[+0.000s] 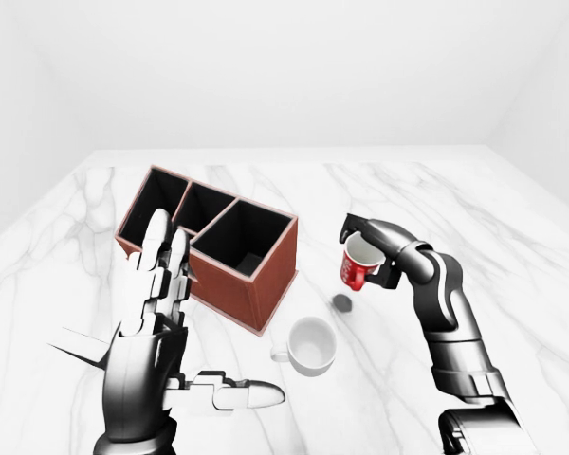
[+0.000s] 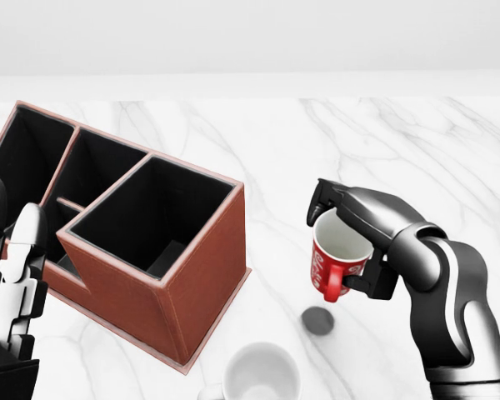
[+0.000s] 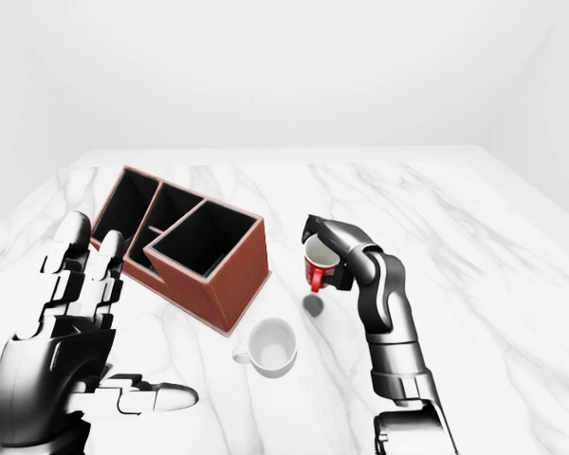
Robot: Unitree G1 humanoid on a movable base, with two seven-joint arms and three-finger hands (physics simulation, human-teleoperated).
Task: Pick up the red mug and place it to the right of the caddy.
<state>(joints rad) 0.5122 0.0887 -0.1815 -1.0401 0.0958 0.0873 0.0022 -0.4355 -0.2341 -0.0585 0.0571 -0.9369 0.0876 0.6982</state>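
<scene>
Gripping red mug (image 2: 337, 260), right hand (image 2: 362, 233) holds it above table (image 2: 383, 142), just right of caddy (image 2: 202, 271); white mug (image 1: 311, 345) below; left hand (image 1: 152, 313) spread wide, empty.

In the head view, the caddy (image 2: 142, 250) sits on the table (image 2: 400, 142) at the left. The mug (image 2: 337, 262) hangs above the table, right of the caddy. The cup (image 2: 261, 375) sits lower, between them.
</scene>
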